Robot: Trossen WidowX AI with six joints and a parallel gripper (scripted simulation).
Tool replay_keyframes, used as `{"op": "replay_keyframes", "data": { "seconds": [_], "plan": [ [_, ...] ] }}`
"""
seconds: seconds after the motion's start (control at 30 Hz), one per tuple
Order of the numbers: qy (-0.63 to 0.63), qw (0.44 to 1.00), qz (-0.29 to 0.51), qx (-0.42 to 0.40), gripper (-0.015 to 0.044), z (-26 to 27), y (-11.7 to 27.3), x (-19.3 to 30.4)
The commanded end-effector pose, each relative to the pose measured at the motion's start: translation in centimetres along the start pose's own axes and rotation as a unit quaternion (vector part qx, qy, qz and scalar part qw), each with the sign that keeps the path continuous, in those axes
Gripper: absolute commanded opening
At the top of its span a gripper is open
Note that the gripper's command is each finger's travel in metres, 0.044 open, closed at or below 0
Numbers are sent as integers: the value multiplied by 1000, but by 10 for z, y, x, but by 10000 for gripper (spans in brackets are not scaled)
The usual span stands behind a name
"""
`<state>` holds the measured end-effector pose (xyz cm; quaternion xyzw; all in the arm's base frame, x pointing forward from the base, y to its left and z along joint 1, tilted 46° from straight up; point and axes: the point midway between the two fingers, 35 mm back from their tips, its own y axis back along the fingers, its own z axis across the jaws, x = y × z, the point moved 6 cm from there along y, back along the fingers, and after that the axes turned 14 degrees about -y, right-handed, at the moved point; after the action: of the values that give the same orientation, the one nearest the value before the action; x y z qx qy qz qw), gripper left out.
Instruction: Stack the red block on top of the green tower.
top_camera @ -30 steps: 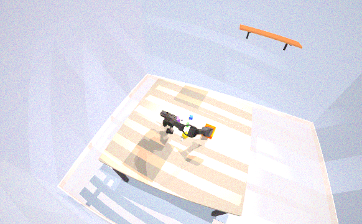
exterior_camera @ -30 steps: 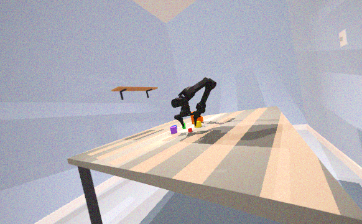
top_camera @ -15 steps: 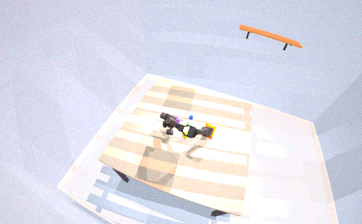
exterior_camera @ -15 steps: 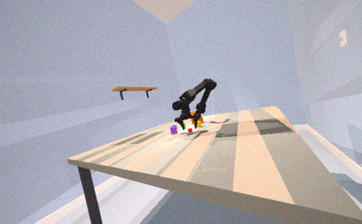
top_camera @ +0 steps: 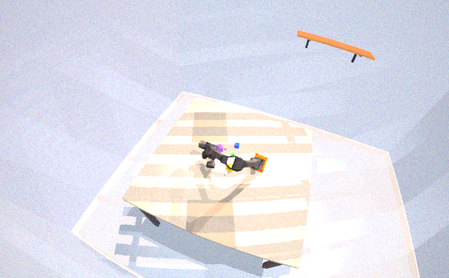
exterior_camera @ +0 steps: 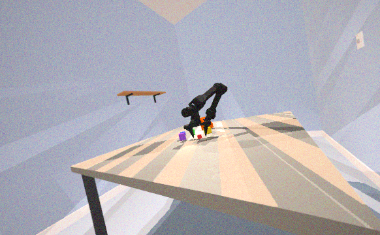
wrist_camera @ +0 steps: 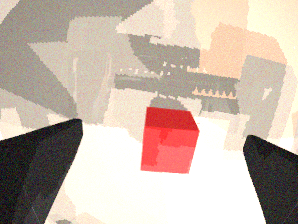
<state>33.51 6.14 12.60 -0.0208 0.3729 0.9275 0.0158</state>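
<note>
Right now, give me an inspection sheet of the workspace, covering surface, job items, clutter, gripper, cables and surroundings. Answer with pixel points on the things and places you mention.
Surface: wooden table (top_camera: 267, 216) (exterior_camera: 190, 192) crossed by bands of light and shadow.
Job's things: red block (exterior_camera: 199, 136) (wrist_camera: 169, 145) on the table, not on the green tower (top_camera: 232, 154) (exterior_camera: 194, 132), which the arm partly hides.
Clutter: purple block (top_camera: 220, 147) (exterior_camera: 182, 136), blue block (top_camera: 237, 145), yellow object (top_camera: 229, 171) (exterior_camera: 208, 130), orange item (top_camera: 263, 164) (exterior_camera: 206, 121) by the arm's base.
Gripper: the gripper (exterior_camera: 199, 136) (wrist_camera: 166, 136) is open, fingers on either side of the red block, holding nothing.
Cables: nothing seen.
Surroundings: orange-brown wall shelf (top_camera: 334, 44) (exterior_camera: 142, 93); pale wall plate (exterior_camera: 360, 40).

Overhead and tableside views, sharing tabletop (top_camera: 248, 216) (exterior_camera: 196, 176).
</note>
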Motion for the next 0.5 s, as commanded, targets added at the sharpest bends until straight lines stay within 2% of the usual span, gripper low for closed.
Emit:
{"op": "replay_keyframes", "data": {
  "seconds": [0.0,0.43,0.47],
  "plan": [
    [-2,1000,0,-2,440,0,0,0],
    [-2,1000,0,-2,99,0,0,0],
    [-2,1000,0,-2,92,0,0,0]
  ]
}}
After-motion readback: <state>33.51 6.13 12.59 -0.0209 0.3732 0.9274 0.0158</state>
